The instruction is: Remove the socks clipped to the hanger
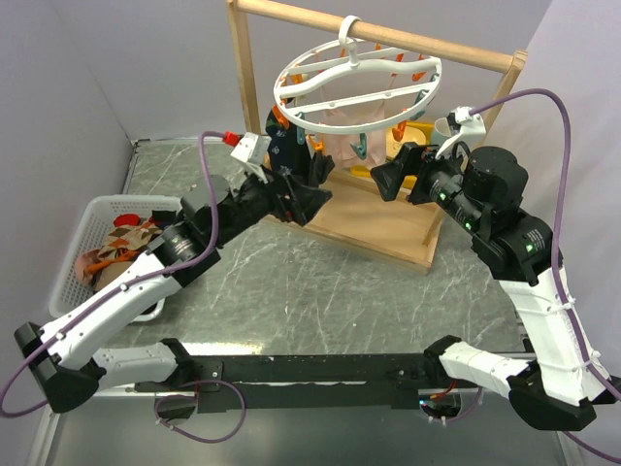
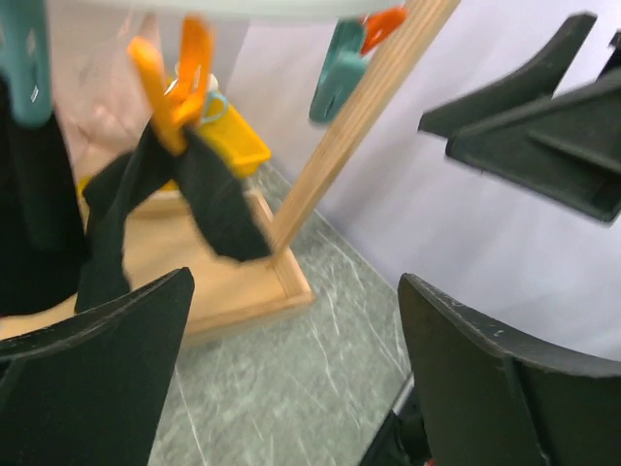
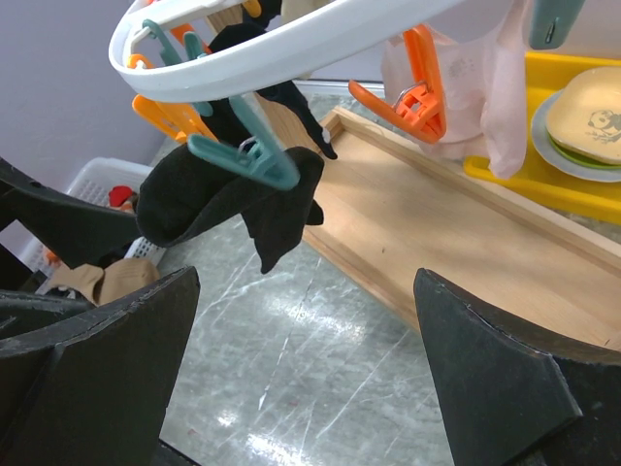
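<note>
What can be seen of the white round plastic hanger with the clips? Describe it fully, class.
The white round plastic hanger is a wide ring with wavy cross-bars and a top hook, hooked over a light wooden rail so it hangs tilted above a wooden base. Small orange clips and teal clips dangle from its rim. A black fabric sock and a pale pink sock hang clipped to it.

Before me a light wooden frame with a round top rail (image 1: 466, 54) stands on its flat wooden base (image 1: 378, 228) upon the grey marbled table (image 1: 320, 291), a yellow plastic tray (image 3: 563, 189) carries a pale round plate (image 3: 587, 107), and a white plastic lattice basket (image 1: 116, 202) sits at my left.
</note>
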You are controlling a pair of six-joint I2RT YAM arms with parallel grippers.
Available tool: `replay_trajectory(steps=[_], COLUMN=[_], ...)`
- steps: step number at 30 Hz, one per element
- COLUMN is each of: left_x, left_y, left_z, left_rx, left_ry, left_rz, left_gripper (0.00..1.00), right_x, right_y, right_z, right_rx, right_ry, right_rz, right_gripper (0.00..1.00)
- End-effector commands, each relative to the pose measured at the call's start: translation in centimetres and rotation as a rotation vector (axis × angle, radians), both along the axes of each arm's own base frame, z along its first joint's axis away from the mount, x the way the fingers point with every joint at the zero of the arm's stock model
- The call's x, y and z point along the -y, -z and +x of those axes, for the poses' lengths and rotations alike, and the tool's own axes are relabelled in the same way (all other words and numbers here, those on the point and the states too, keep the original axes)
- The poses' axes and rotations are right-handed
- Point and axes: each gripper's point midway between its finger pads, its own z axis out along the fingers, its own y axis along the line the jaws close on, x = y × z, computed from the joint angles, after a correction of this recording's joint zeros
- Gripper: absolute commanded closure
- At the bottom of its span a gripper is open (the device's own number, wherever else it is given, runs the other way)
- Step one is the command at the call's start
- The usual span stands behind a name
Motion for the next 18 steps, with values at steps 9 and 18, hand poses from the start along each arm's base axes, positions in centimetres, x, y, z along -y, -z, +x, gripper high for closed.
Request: replay_trajectory(steps=[9,18], left_x=[-0.2,-0.4], left_y=[-2.7,-1.8], left_z=[4.5,4.8], left_rx=[0.034,0.023], left_ry=[-0.255,-0.293], left_rz=[0.062,0.112], left_gripper=[0.25,0.4], right_x=[0.5,0.5], right_y=[-1.7,-1.7], right_z=[-0.6,-0.7], right_rx=[0.051,0.051], right_ry=[0.009,0.013], right_rz=[0.046,0.051], right_gripper=[0.0,0.0])
